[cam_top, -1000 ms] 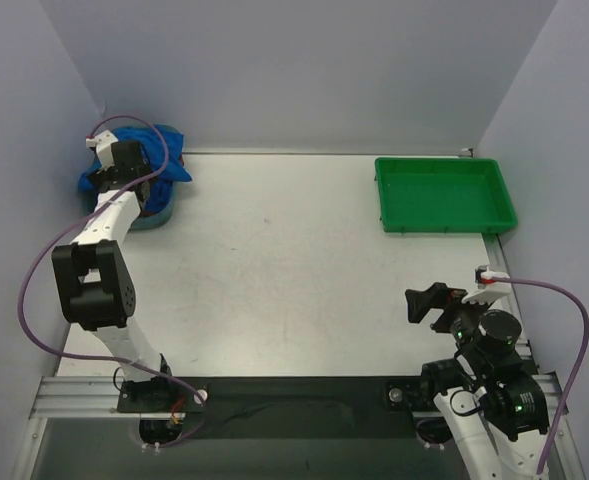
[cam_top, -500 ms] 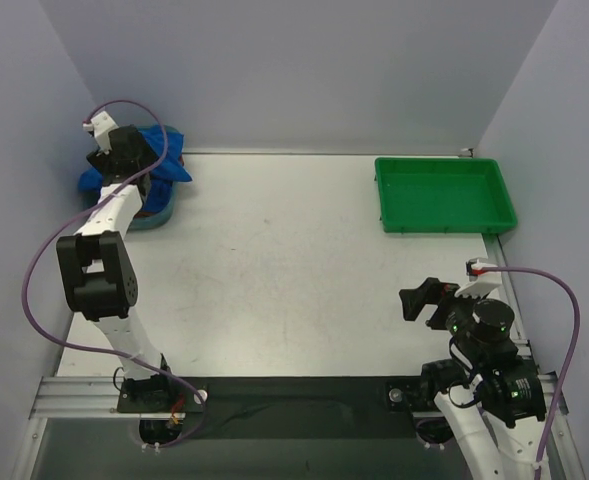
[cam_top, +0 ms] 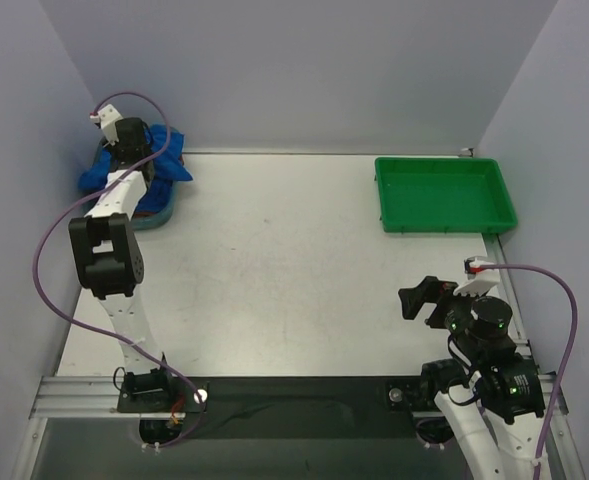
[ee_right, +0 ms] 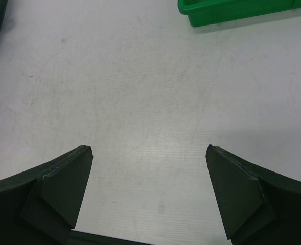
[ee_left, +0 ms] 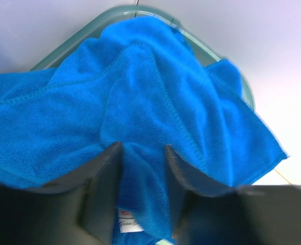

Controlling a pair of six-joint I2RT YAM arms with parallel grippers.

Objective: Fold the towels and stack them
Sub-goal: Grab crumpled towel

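Left gripper (ee_left: 142, 149) closing on a towel (ee_left: 155, 87) fold. White tag (ee_left: 127, 223) there has a red mark, print unreadable. Right gripper (ee_right: 149, 149) wide, empty.

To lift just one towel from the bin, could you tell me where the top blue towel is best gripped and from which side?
Pinch the raised fold of the top towel, the ridge by its white tag, coming down from above. The cloth bunches upward there, so fingers can straddle it, as the left gripper does; the bin rim probably hinders a sideways approach.
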